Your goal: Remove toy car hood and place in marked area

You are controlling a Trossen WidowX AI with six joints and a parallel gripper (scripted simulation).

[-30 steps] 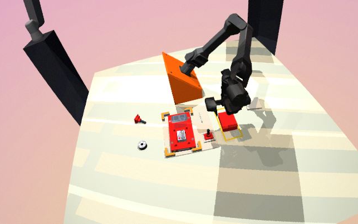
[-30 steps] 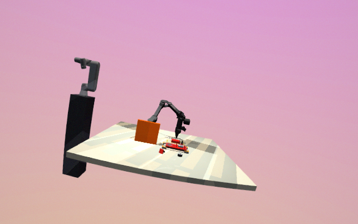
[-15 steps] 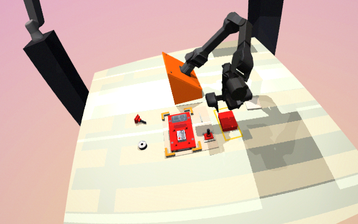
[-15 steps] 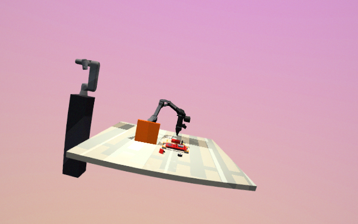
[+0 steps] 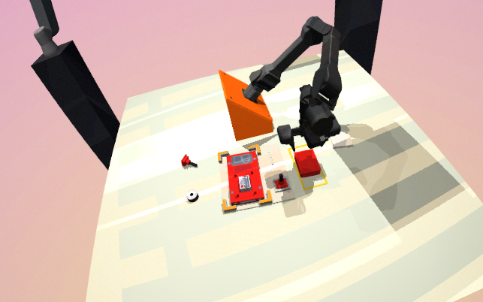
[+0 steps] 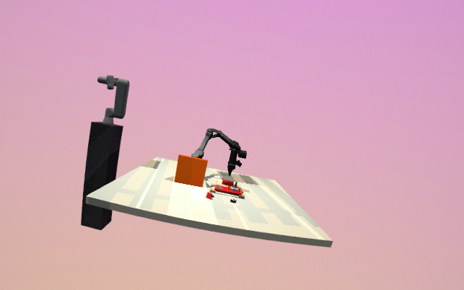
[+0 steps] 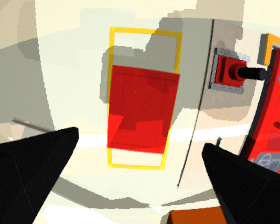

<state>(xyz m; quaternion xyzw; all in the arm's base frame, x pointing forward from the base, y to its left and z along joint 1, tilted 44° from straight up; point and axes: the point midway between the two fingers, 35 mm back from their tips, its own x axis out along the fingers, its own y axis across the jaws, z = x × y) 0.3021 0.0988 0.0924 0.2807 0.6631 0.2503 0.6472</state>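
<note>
1. The gripper (image 7: 140,156) is seen with jaws spread wide and nothing between them; both fingers are clear of the red part in the wrist view.
2. The hood (image 7: 141,110) lies flat on the table (image 5: 236,255), directly below and ahead of the jaws, apart from them.
3. The hood's long axis runs along the long side of the yellow outline (image 7: 111,96); most of it sits inside, though the sides look close to or on the line.
4. In the top view the gripper (image 5: 292,144) hangs just behind the hood (image 5: 307,162), above the outline's far end.
5. The toy car (image 5: 244,178) lies beside the outline, apart from the hood.
6. Judgement: placement appears done; only a straight upward retreat seems left.
</note>
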